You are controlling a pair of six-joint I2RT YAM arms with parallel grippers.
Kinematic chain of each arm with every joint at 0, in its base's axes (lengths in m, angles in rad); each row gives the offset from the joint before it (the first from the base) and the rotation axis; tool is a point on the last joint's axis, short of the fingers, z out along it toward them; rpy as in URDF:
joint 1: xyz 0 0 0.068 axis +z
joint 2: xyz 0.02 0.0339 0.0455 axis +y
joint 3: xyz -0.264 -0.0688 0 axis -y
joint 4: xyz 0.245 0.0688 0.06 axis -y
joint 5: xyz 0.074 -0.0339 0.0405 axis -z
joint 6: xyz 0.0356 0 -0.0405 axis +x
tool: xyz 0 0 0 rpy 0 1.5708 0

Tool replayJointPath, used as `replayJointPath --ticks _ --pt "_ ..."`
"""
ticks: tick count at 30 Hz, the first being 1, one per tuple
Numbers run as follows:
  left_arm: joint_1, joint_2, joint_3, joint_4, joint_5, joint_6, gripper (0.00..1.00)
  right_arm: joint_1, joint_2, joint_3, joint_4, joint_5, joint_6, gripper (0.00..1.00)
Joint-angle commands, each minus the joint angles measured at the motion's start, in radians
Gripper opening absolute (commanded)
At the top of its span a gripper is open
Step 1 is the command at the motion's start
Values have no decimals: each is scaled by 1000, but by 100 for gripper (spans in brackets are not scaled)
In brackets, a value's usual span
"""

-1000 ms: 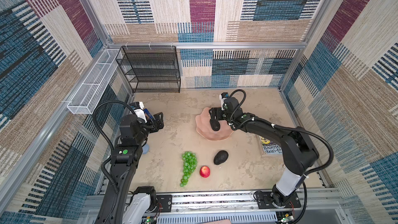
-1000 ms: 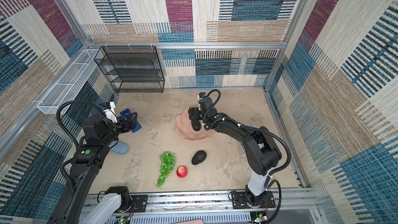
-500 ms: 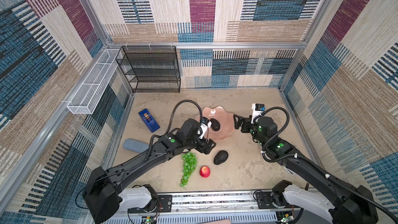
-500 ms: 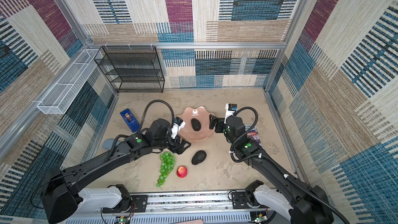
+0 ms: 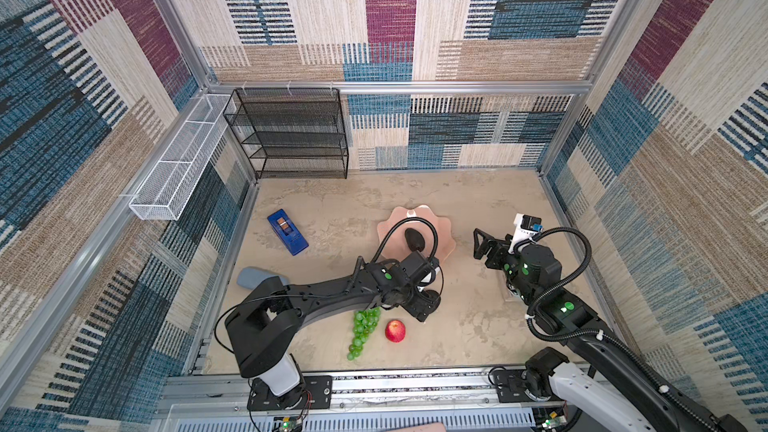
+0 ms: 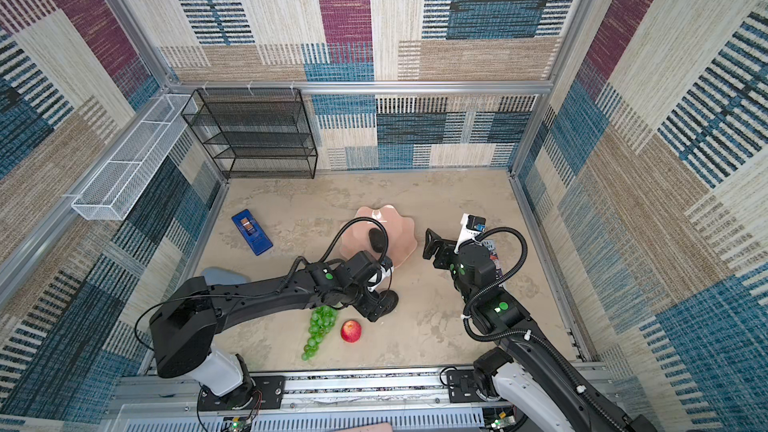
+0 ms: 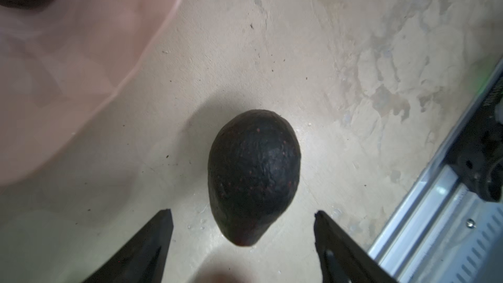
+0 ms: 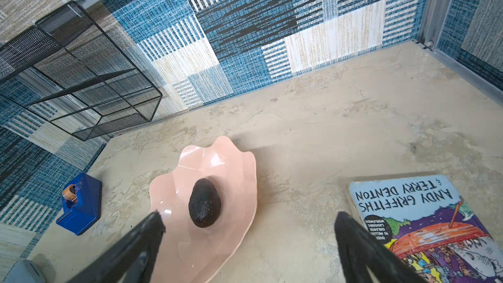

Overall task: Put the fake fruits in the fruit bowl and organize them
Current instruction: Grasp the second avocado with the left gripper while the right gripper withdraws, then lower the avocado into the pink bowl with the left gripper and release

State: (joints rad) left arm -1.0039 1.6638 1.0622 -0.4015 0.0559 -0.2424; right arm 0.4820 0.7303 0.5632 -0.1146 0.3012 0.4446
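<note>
The pale pink fruit bowl sits mid-table with one dark avocado lying in it. A second avocado lies on the table just in front of the bowl's rim. My left gripper hangs over it, open, its fingertips either side of the narrow end and apart from it. Green grapes and a red apple lie nearer the front edge. My right gripper is open and empty, to the right of the bowl.
A blue box and a grey case lie at the left. A book lies under the right arm. A black wire rack stands at the back left, and a white mesh basket hangs on the left wall.
The right gripper has drawn back from the bowl, leaving an avocado in it. The left arm has swung in from the left wall to the avocado on the table.
</note>
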Motion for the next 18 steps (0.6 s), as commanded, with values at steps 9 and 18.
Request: replayJointPath --ticks 9,18 --pt "-10 35 28 32 41 -37 54 0 -28 -15 1 34 6 100" --pt "44 -238 71 -9 -80 50 52 0 -26 -11 14 49 -4 100"
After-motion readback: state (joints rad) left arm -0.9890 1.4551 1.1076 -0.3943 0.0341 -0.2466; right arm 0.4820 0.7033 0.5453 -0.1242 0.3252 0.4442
